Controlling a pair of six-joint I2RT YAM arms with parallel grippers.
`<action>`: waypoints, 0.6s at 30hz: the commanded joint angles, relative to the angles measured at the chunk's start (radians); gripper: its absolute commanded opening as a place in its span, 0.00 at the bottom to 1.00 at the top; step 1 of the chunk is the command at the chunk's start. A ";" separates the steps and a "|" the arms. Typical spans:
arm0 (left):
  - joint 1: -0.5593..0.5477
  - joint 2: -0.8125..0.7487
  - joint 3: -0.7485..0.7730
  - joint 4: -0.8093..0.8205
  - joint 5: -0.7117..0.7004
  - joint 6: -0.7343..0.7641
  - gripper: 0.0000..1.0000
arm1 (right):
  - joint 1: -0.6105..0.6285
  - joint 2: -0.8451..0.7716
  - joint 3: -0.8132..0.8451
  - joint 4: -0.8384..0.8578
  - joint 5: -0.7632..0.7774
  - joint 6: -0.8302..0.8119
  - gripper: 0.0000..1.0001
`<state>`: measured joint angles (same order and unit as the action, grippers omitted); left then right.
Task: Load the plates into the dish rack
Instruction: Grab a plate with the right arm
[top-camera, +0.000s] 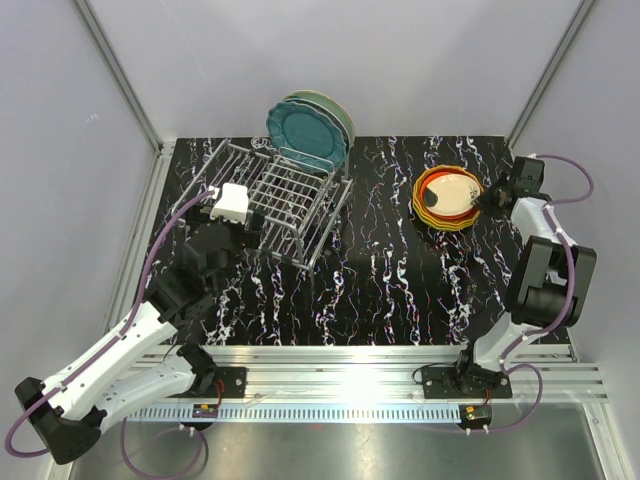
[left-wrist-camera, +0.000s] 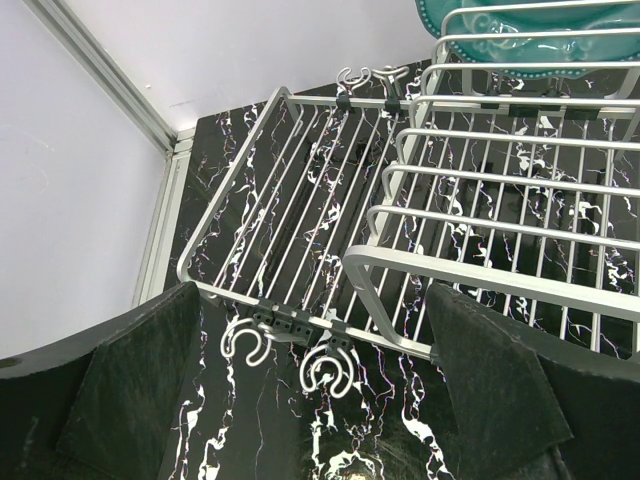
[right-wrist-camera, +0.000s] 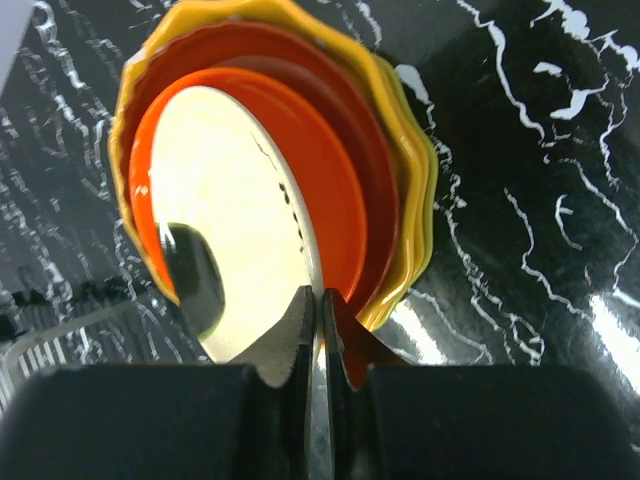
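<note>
The dish rack (top-camera: 285, 200) stands at the back left, with a dark teal plate (top-camera: 305, 135) and a mint green plate (top-camera: 338, 112) upright at its far end. A stack of plates (top-camera: 447, 197) lies at the back right: a cream-centred plate (right-wrist-camera: 230, 200) on top, a red-orange one (right-wrist-camera: 372, 170) and a yellow-rimmed one (right-wrist-camera: 424, 190) below. My right gripper (right-wrist-camera: 322, 300) is shut on the cream-centred plate's rim at the stack's right side (top-camera: 487, 197), and the plate stands tilted. My left gripper (left-wrist-camera: 315, 330) is open and empty at the rack's near-left end (top-camera: 222, 222).
The rack's slot bars (left-wrist-camera: 470, 270) and two wire hooks (left-wrist-camera: 330, 370) lie just ahead of the left fingers. The teal plate shows at the top of the left wrist view (left-wrist-camera: 520, 20). A metal corner post (top-camera: 160, 150) and white walls bound the black marbled table.
</note>
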<state>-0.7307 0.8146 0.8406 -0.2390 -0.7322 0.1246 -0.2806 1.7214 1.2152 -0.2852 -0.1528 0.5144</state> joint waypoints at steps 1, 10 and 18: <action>0.005 -0.005 0.011 0.026 0.007 -0.009 0.99 | 0.001 -0.115 -0.026 0.037 -0.062 0.016 0.00; 0.005 -0.012 0.008 0.032 -0.021 -0.014 0.99 | 0.029 -0.287 -0.077 0.058 -0.067 0.010 0.00; 0.005 -0.025 0.003 0.046 -0.058 -0.011 0.99 | 0.187 -0.466 -0.101 0.069 0.051 -0.074 0.00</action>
<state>-0.7307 0.8120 0.8406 -0.2379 -0.7521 0.1230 -0.1585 1.3655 1.1248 -0.2817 -0.1642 0.4927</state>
